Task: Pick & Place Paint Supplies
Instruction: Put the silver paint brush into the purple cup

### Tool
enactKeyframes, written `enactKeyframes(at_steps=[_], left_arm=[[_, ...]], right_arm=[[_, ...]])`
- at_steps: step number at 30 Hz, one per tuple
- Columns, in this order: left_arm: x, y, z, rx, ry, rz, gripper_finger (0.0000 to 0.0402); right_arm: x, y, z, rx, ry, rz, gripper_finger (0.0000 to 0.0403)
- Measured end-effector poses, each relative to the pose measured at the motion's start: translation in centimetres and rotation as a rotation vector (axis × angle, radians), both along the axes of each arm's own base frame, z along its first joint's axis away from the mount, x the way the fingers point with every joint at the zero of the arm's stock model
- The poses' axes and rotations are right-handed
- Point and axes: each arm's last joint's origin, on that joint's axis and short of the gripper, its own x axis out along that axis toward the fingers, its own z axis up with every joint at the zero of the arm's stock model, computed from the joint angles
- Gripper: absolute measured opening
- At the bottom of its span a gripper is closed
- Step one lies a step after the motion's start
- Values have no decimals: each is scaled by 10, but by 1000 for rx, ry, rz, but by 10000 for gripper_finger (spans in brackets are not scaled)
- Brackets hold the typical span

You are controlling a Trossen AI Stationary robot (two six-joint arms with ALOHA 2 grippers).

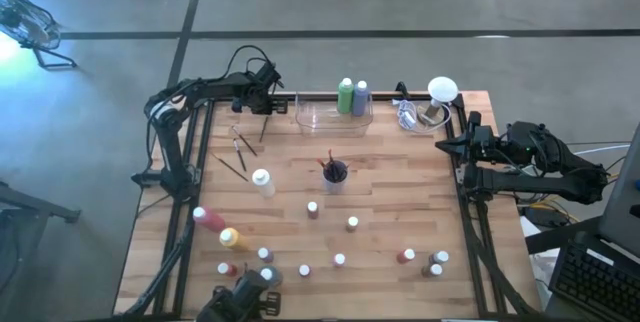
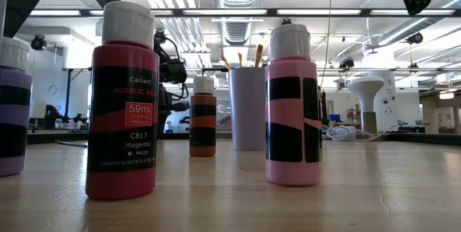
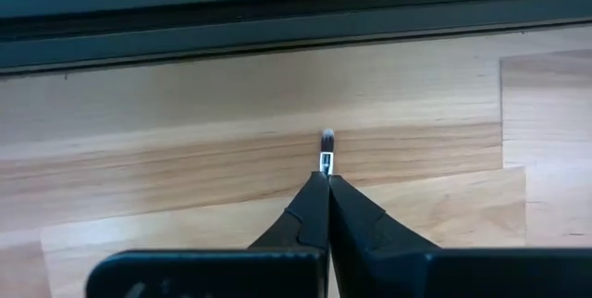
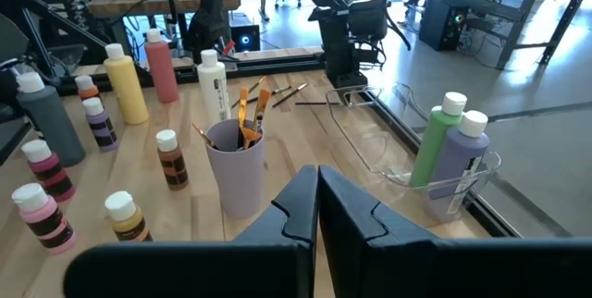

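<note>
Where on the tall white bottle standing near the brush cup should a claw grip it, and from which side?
Grip the tall white bottle around its straight body below the cap, coming in level from the open table side away from the brush cup. It stands upright, round and slim, so a sideways pinch seems steadiest.

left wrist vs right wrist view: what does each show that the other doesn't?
Left wrist only: the left hand shut on a thin paintbrush, bristle tip poking out over bare wooden table.

Right wrist only: the shut right hand, a lilac cup holding brushes, a clear tray with tall green and purple bottles.

Both: the same wooden table.
</note>
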Motion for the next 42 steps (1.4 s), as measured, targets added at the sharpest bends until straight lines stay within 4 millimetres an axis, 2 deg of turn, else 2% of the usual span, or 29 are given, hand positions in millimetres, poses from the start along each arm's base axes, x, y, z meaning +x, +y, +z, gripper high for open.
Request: enactKeyframes(at_steps=[8, 26, 30, 38, 42], left_arm=[[-2, -3, 14, 19, -23, -27, 1], [-3, -5, 13, 19, -10, -64, 2], [-4, -5, 12, 26, 5, -72, 31], [-3, -3, 13, 66, 29, -68, 125], [-1, 1, 7, 75, 26, -60, 160]], right_arm=[[0, 0, 0, 0, 0, 0, 8], [0, 0, 0, 0, 0, 0, 8], [0, 0, 0, 0, 0, 1, 8], [0, 0, 0, 1, 0, 0, 8], [0, 0, 0, 1, 0, 0, 8]])
